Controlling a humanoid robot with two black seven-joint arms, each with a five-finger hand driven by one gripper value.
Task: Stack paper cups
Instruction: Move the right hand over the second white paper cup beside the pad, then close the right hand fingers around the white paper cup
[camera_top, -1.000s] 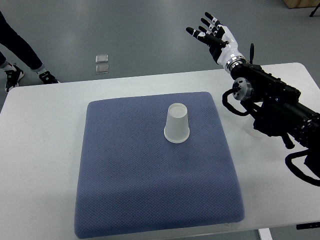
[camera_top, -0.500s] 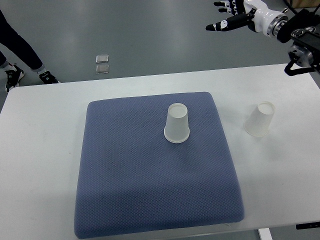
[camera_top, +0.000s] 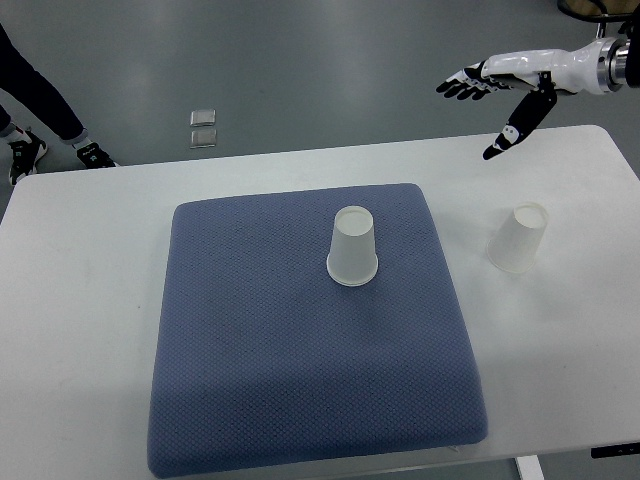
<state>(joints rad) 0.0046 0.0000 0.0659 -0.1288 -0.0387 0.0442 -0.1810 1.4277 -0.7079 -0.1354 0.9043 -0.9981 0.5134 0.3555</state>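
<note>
In the top view, a white table (camera_top: 90, 300) carries a blue cushion mat (camera_top: 300, 360) that covers most of its middle. One paper cup (camera_top: 353, 246) stands upside down on the mat, near the mat's far edge and a little toward its right side. A second paper cup (camera_top: 519, 238) also stands upside down, on the bare table beside the right edge of the mat, well apart from the first cup. The right hand (camera_top: 510, 80) comes in from the upper right corner and hangs above the far right edge of the table. Its fingers are spread wide and flat, the thumb points down, and it holds nothing. At the upper left, a person's legs (camera_top: 40, 110) stand on the grey floor beyond the table
</note>
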